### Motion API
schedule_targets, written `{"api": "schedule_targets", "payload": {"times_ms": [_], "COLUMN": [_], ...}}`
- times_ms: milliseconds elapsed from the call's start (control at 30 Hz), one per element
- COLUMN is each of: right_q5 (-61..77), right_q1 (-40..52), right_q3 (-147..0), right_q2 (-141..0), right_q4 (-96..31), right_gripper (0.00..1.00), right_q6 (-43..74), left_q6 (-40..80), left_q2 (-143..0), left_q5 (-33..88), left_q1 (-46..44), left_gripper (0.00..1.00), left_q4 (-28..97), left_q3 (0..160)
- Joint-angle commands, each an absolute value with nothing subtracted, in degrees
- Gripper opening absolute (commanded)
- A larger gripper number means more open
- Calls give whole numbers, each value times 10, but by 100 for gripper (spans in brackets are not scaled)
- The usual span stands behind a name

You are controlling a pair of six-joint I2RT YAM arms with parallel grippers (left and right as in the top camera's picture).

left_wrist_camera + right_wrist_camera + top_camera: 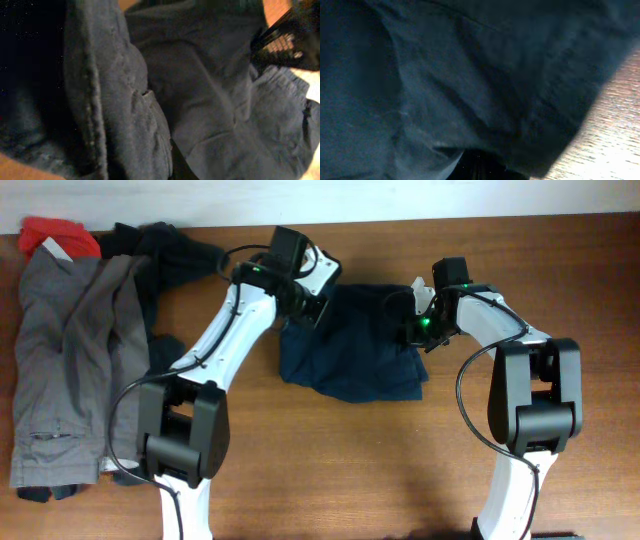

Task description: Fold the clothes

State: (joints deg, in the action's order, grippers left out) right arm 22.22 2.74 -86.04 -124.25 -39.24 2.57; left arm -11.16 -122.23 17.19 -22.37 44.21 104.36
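1. Wooden table (400, 480): carries all garments and both arms.
2. Grey trousers (60, 350): laid lengthwise along the table's left side, well apart from both claws.
3. Navy shorts (355, 355): bunched at table centre, between the two claws. The upper edge spans from one claw to the other, and the lower part lies rumpled on the wood.
4. Black garment (170, 250): crumpled at the top left, touching the trousers' upper right edge.
5. Red piece (55, 235): in the top left corner, above the trousers.
6. Left gripper (303, 305): at the shorts' upper left corner, jaws nearly pressed together, pinching the navy cloth. Its wrist view is filled with thick folds of the shorts (165, 100), and a dark fingertip of its own shows at the bottom centre.
7. Right gripper (415, 320): at the shorts' upper right corner, jaws pressed together on the cloth. The shorts (445, 85) drape across its wrist view, with bare wood at the lower right.
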Motion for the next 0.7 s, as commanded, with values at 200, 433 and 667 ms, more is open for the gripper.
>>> {"api": "schedule_targets", "payload": {"times_ms": [200, 433, 667], "right_q5": [199, 199, 199], "right_q1": [41, 41, 41], "right_q3": [-845, -845, -845], "right_q2": [-1289, -1289, -1289], "right_q4": [-392, -393, -392], "right_gripper": [4, 4, 4], "right_q6": [22, 22, 22], "left_q6": [-112, -112, -106], "left_q2": [-1201, -1201, -1201], "left_q5": [181, 133, 122], "left_q1": [-284, -298, -295], "left_gripper": [1, 48, 53], "left_q4": [389, 379, 379], "left_q3": [1045, 1045, 1045]}}
